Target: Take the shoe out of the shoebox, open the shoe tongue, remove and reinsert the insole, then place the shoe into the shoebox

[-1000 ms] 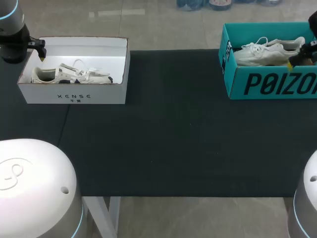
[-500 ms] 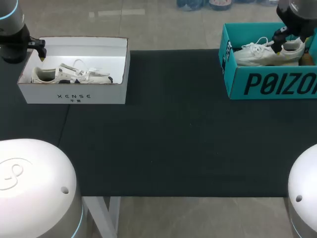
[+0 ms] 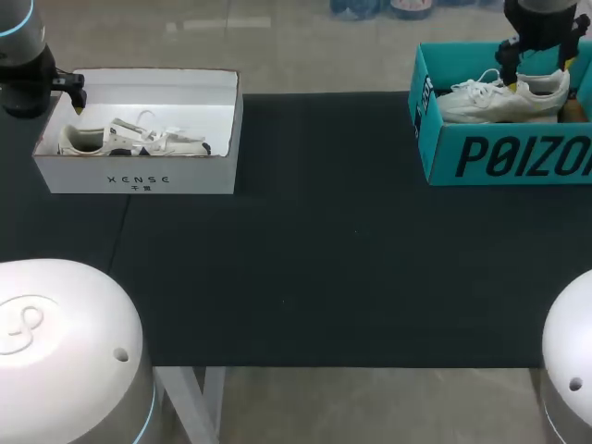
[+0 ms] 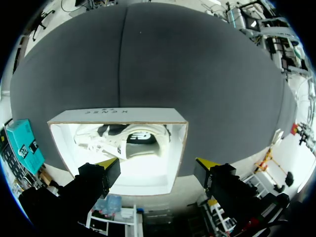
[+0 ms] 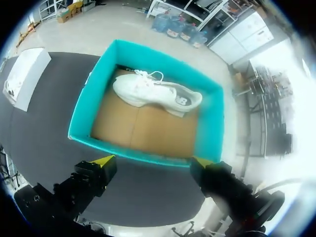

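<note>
Bright, even overhead room light. The matte black table (image 3: 324,259) shows no glare and soaks up light. White box (image 3: 139,176): floor blown out to near pure white in the left wrist view, shoe (image 4: 123,143) half lost against it. In the head view its far wall is greyer than the floor. Teal box (image 3: 518,157) evenly lit, thin shade at the foot of its walls. Soft highlights on the arm bases (image 3: 65,342). The right wrist view washes to white past the table.
</note>
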Robot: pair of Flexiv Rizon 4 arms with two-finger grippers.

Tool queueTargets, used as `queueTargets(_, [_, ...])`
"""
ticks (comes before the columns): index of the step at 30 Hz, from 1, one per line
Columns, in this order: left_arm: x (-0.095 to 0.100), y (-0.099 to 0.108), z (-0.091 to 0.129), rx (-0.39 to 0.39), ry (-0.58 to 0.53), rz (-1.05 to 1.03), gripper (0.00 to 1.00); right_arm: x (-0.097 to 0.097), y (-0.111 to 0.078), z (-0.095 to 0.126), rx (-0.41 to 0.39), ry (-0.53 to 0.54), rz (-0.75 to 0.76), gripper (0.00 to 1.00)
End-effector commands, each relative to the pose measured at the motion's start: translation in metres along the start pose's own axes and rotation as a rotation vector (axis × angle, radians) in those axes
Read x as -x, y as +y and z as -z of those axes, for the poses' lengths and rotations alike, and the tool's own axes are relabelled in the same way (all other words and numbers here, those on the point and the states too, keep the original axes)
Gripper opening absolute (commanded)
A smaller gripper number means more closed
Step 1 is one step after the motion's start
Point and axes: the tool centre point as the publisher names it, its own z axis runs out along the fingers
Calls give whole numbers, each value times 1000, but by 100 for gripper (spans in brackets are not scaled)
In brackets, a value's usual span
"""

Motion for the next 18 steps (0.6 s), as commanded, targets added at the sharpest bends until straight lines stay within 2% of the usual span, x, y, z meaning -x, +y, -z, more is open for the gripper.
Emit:
queueTargets(1, [0, 0, 0, 1, 0, 0, 100, 33, 33, -41, -275, 153, -42, 100])
queueTargets(5, [0, 0, 0, 1, 0, 0, 100, 59, 41, -65, -325, 125, -113, 100])
queueTargets(10, [0, 0, 0, 1, 0, 0, 100, 82, 47, -85, -322, 123, -202, 100])
queueTargets(15, [0, 0, 0, 1, 0, 0, 100, 89, 52, -102, -288, 135, -256, 100])
queueTargets(18, [0, 0, 0, 1, 0, 0, 100, 92, 54, -109, -240, 144, -257, 100])
